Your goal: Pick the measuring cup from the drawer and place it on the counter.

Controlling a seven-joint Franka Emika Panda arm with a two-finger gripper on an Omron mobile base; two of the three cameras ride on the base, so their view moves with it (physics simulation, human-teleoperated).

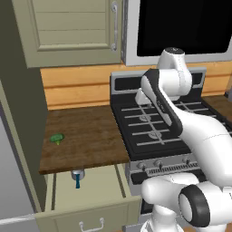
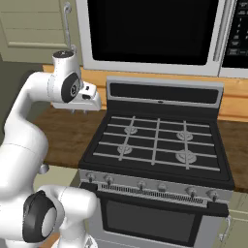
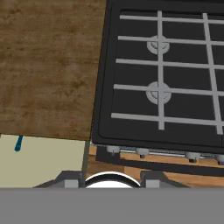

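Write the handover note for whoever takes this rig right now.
Gripper: high over the counter's edge beside the stove, holding nothing; open or shut cannot be told.
Drawer: open below the counter.
Cup: at the drawer's back, partly under the counter's lip, teal handle pointing forward.
Broccoli piece: on the counter, left side.
Done: drawer open. Left: reach in, grasp cup, set it on the counter.

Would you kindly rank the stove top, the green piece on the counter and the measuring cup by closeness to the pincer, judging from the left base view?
1. The stove top, just below and right of the pincer.
2. The measuring cup, left in the open drawer.
3. The green piece, far left on the counter; too close to the cup to call firmly.
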